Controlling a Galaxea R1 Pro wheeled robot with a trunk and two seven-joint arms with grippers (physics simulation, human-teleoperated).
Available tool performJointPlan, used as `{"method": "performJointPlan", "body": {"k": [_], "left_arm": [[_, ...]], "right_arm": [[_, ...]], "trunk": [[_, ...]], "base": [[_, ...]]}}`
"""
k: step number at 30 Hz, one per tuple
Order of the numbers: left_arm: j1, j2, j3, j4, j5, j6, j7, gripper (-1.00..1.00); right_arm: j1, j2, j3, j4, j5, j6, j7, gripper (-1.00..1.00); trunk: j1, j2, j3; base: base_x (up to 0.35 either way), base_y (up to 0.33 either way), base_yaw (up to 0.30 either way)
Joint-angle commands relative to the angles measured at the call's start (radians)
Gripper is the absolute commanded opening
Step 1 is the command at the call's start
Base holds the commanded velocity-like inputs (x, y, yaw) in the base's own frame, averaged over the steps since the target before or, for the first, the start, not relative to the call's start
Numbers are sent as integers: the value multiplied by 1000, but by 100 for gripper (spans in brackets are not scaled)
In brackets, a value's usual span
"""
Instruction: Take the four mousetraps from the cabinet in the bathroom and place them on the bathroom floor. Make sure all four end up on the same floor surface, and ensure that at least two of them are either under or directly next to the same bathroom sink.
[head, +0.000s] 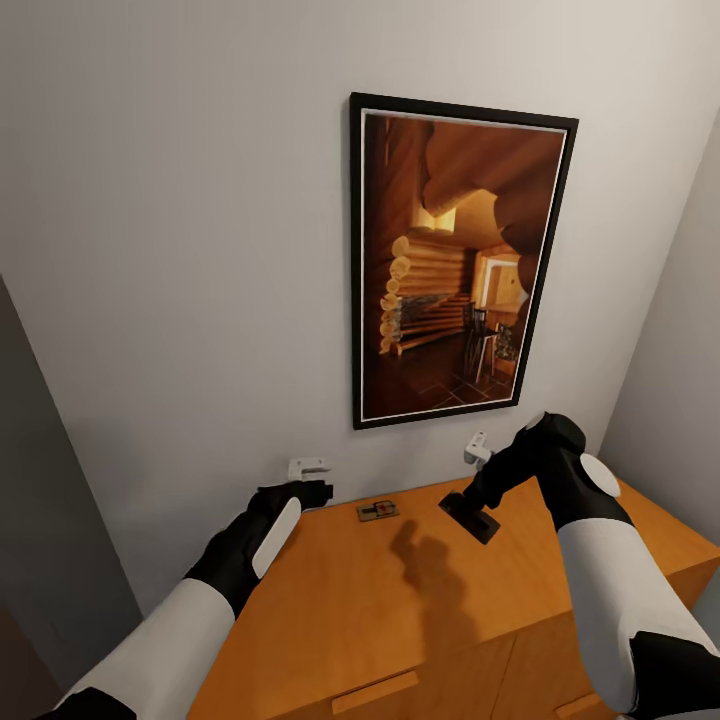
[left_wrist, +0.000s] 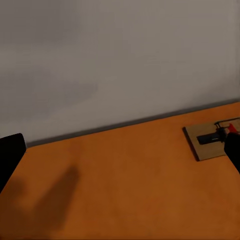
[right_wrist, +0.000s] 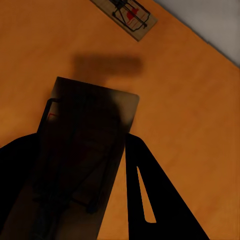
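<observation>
Mousetraps: one is clamped between my right gripper's fingers, lifted clear above the cabinet top and casting a shadow on the wood; a second mousetrap lies flat near the back edge by the wall, at about nine o'clock from that gripper in the head view. Its long axis runs roughly along the wall, nine to three. My left gripper, fingers spread and empty, hovers just beside the wall with that trap at its three o'clock, so it looks nearer and better placed.
</observation>
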Motion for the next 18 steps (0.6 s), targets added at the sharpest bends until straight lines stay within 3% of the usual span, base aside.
{"method": "performJointPlan", "body": {"k": [1,7,18], "left_arm": [[0,1,-3,0,11,2,9,100],[0,1,-3,1,11,2,9,100],[0,2,-3,1,11,2,9,100]], "right_arm": [[0,0,13,0,5,11,7,-100],[0,1,47,-1,3,10,7,-100],[0,12,41,5,2,13,5,-100]], "trunk": [[0,-1,-1],[0,-1,-1],[0,-1,-1]], "base": [[0,0,0],[0,0,0],[0,0,0]]}}
